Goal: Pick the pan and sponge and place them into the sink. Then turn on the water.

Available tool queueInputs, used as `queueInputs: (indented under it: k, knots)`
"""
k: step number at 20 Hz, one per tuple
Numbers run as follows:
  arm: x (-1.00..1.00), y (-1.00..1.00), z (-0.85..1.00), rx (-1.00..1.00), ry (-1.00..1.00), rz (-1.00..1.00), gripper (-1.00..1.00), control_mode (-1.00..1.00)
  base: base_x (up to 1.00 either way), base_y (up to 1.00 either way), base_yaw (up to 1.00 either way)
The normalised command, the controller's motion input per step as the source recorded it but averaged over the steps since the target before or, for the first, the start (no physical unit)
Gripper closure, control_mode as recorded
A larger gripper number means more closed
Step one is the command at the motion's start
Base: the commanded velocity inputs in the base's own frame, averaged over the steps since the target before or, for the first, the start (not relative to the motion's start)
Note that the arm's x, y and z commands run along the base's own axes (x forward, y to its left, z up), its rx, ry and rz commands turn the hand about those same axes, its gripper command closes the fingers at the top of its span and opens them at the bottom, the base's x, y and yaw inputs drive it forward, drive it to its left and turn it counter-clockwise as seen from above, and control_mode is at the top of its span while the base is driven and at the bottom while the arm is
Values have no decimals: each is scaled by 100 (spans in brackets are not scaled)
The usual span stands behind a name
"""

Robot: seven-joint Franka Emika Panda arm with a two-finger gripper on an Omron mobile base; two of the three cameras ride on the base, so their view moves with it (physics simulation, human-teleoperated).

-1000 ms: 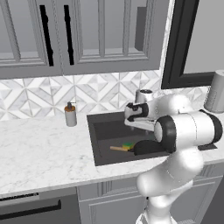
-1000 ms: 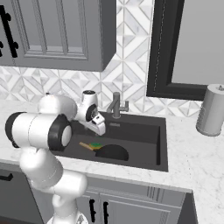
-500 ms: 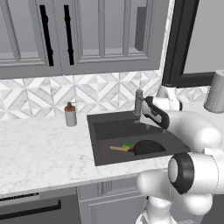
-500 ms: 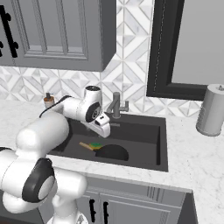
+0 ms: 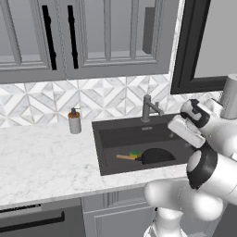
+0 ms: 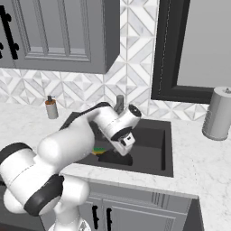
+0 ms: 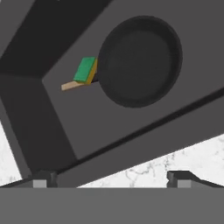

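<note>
Two task items are lying inside the sink (image 5: 107,152): the black frying pan (image 7: 139,60) is sitting flat on the dark basin floor, and the green sponge (image 7: 85,70) with its yellow underside is resting on the pan's wooden handle (image 7: 73,85), right against the pan's rim. In the left base view the pan (image 5: 155,156) is showing near the front wall of the basin, its handle (image 5: 125,158) pointing left and the sponge (image 5: 135,153) sitting where handle meets pan. The gripper (image 7: 111,179) is hanging above the front part of the sink, over the edge where basin meets marble counter (image 7: 175,162); its two finger tips are standing wide apart with nothing between them. In the right base view the white arm is reaching across the basin, the hand (image 6: 127,140) tilting downward over the pan (image 6: 115,157). The dark faucet (image 5: 149,108) is rising behind the sink at the tiled backsplash (image 5: 106,97), no water coming from its spout. One soap dispenser (image 5: 74,122) is standing on the counter left of the sink, and a grey canister (image 6: 219,113) is standing on the counter well to the right.
</note>
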Motion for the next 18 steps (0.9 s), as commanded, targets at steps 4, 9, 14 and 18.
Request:
queueInputs:
  k: [4,9,14,18]
  knots:
    - [7,-16,0,12,0,5,-100,-100,0,0,0]
    - [0,0,0,0,0,0,-100,-100,0,0,0]
    - [0,0,0,0,0,0,-100,-100,0,0,0]
    - [9,0,0,4,-6,3,-100,-100,0,0,0]
